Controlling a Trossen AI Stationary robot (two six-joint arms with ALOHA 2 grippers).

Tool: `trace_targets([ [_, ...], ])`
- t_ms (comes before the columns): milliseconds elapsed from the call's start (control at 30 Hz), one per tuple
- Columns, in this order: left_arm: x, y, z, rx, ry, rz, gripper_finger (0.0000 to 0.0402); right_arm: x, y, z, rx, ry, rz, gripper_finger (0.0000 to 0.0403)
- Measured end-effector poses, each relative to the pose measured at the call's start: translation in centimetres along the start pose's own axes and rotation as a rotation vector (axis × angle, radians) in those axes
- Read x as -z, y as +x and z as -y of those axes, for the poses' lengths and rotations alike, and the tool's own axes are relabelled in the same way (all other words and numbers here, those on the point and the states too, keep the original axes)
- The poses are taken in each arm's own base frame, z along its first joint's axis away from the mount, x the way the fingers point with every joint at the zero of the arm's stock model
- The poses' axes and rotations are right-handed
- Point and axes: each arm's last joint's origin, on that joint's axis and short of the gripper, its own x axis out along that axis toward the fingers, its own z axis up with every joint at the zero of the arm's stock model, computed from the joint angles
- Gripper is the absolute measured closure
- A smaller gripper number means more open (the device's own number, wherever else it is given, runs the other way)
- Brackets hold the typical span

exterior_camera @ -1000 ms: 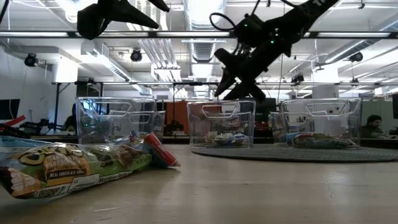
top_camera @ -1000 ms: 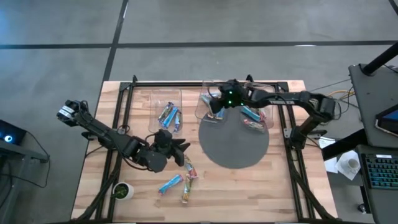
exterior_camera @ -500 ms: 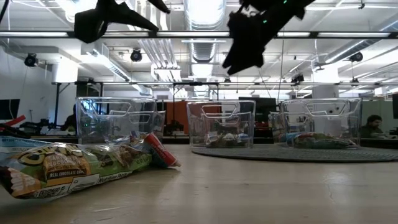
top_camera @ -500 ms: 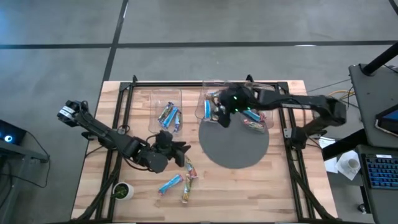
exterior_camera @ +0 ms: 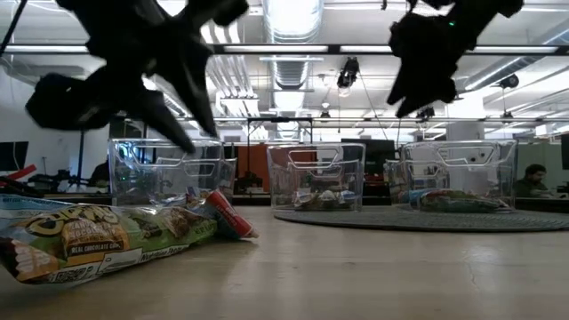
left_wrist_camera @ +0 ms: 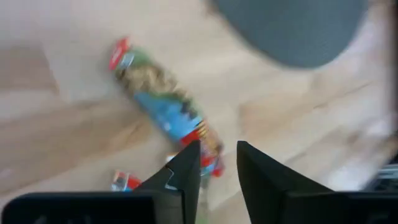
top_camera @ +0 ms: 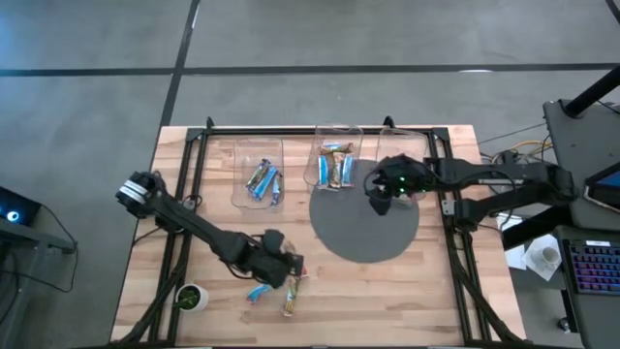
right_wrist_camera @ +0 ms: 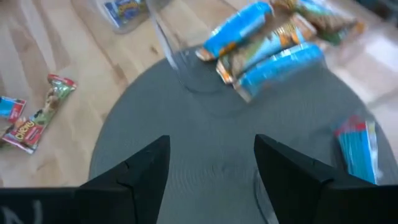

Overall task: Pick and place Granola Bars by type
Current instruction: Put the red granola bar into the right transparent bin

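This is a robotics lab in an open industrial hall. Exposed ducts and strip lights run overhead, the floor is bare concrete, and a wooden counter carries two arms beside a keyboard.

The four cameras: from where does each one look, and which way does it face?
High: overhead, straight down on table, both arms.
Low: table height, facing the clear bins; both arms hang overhead.
Left wrist: past the left gripper, onto a multicoloured bar.
Right wrist: past the right gripper, onto the grey mat.
Shared: the mat shows in all four.
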Motion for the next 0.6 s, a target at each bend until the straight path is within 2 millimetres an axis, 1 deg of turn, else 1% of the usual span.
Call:
trace_targets([
  [100,0.5,1.3,0.3,-0.028,-0.009,-0.011,0.0323,1.3,-0.3,0.7,0.001,0.038,-0.002,0.0177],
  [233,0.5,2.0,0.7,-0.033,-0.023,0.005,0.0323,2.2,-0.5,1.2,-0.004,0.054,0.006,0.0177],
  [367,0.4,2.1,0.4,-0.043,-0.040,0.035,0.0323,2.4,-0.7,1.4,-0.011,0.054,0.025,0.0177],
  [533,0.1,1.7,-0.4,-0.116,-0.065,0.059,0.0322,2.3,-0.7,1.3,-0.015,0.027,0.037,0.0177],
  [600,-0.1,1.6,-0.6,-0.139,-0.074,0.066,0.0315,2.2,-0.6,1.3,-0.020,0.025,0.046,0.0177],
])
